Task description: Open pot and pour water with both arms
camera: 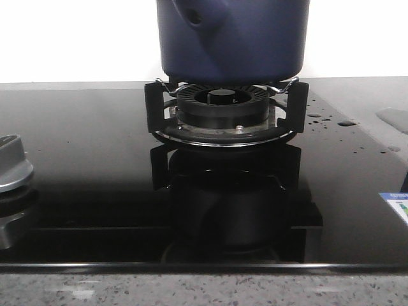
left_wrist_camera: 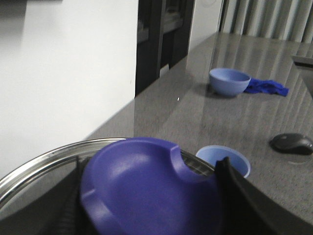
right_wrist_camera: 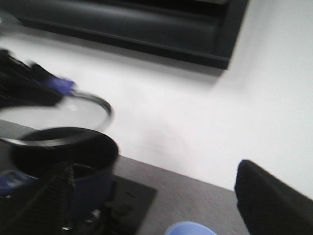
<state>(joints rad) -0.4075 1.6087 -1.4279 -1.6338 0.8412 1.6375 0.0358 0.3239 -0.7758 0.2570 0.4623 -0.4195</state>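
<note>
The pot (camera: 233,38) sits on the burner (camera: 223,105); left gripper (left_wrist_camera: 151,196) clasps its lid knob (left_wrist_camera: 146,191), lifted above; right gripper (right_wrist_camera: 156,196) spread wide. Sticker (camera: 396,210) text unreadable.

front: pot (camera: 233,38) cut off by top edge, rim unseen | my right wrist: lid (right_wrist_camera: 58,120) motion-blurred, left gripper (right_wrist_camera: 22,83) on it a smear; cup (right_wrist_camera: 190,229) clipped by edge | my left wrist: knob (left_wrist_camera: 151,191) hides most of lid, fingers (left_wrist_camera: 244,200) cropped

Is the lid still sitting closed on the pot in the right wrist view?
No. The lid is lifted and tilted above the pot, whose dark open inside is visible.
</note>
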